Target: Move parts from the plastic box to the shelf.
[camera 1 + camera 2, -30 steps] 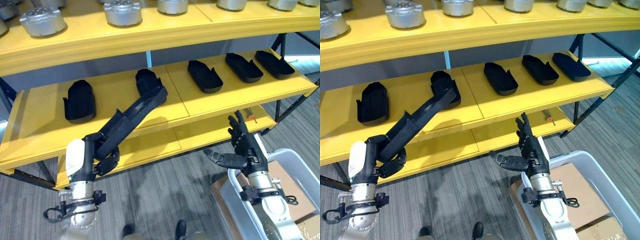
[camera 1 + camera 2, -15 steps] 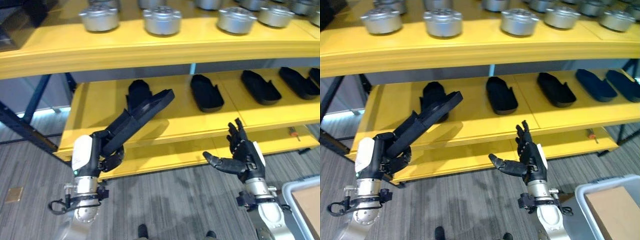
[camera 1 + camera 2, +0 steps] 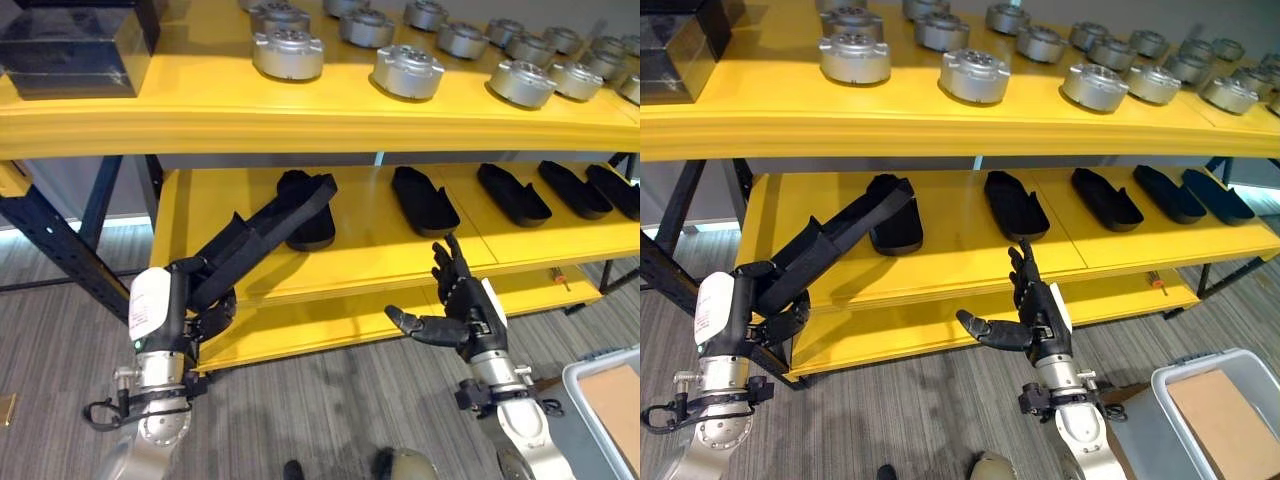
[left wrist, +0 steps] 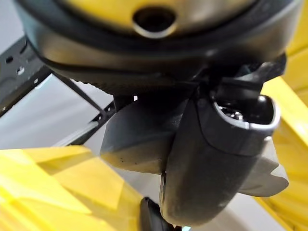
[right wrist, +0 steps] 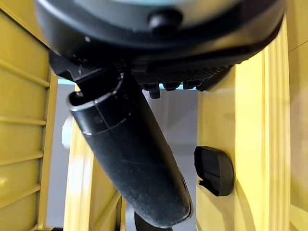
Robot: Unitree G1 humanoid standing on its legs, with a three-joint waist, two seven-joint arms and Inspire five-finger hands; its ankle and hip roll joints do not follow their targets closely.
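Clamping the long black part [image 3: 262, 228] at its near end, the left hand [image 3: 190, 305] carries something seemingly rigid and light; right hand [image 3: 462, 312] splayed.

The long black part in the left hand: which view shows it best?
The left eye view: the long black part shows whole, from the left hand up over the middle shelf. The right eye view shows it much the same. The left wrist view shows the hand's bulk up close.
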